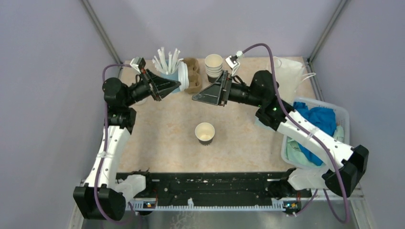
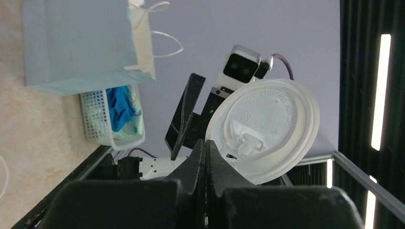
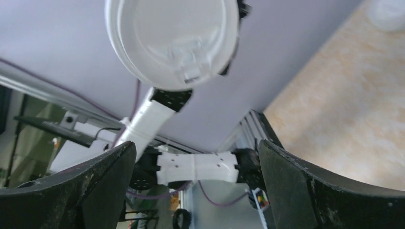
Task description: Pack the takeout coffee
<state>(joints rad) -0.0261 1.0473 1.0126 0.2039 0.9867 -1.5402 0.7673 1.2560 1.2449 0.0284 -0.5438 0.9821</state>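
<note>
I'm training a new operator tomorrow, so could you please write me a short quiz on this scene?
1. True or false: the cup in the middle of the table has a lid on it.
2. What is the left gripper holding? A) a straw B) a white lid C) a blue cloth
3. Fill in: the right gripper is ____ (open or shut).

Key: 1 false, the cup is uncovered; 2 B; 3 open.
</note>
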